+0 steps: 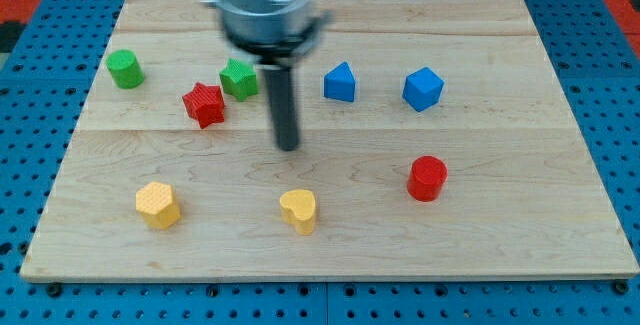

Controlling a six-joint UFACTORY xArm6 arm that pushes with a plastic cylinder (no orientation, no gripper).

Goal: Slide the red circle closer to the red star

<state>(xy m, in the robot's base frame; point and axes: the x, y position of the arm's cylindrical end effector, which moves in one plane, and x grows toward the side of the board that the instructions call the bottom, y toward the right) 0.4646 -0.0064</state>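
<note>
Tip (pixel 288 147) mid-desk (pixel 560 85), touching no block.
Between red star (pixel 204 103) and red circle (pixel 428 177); bare wood between; no fingers fitted, only a rod.

Wooden board (pixel 560 115) (blue pegboard (pixel 20 165) beneath)

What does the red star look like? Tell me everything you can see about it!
The red star is a small, chunky block, bright red all over, with blunt points around its edge and a flat top. It looks like plastic. It lies flat on the wooden board, in the view's upper left part. The green star sits just up and to the view's right of it, very close; whether they touch is unclear. My tip is to its right, not touching it.
</note>
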